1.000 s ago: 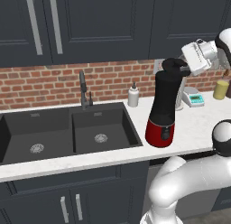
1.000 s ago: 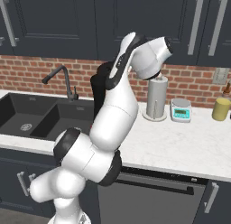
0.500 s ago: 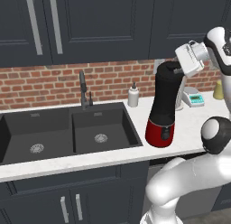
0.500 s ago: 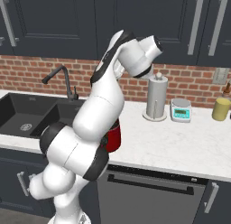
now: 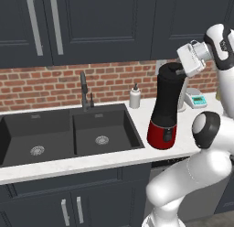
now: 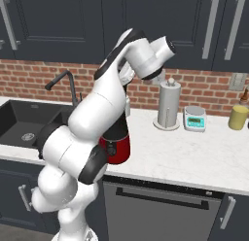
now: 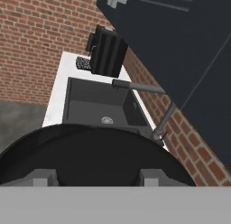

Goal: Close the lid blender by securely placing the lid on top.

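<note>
Right, hand [image 5: 182, 71] sits at the top of the blender [image 5: 165, 107], just right of the jar mouth in the left base view, level with the rim. Hand is open at the lid [image 7: 92, 155]: in the hand view the black disc spreads directly ahead of both fingertips [image 7: 43, 177], covering the lower frame. Blender stands upright on the worktop [image 6: 194, 155], right of the sink [image 5: 64, 134]. Can't tell if the lid is fully seated on the jar.

Blender [image 6: 115, 146] jar hidden behind arm; red base visible. Lid [image 7: 90, 155] cut off at frame bottom. Scale [image 5: 199, 100] display unreadable.
</note>
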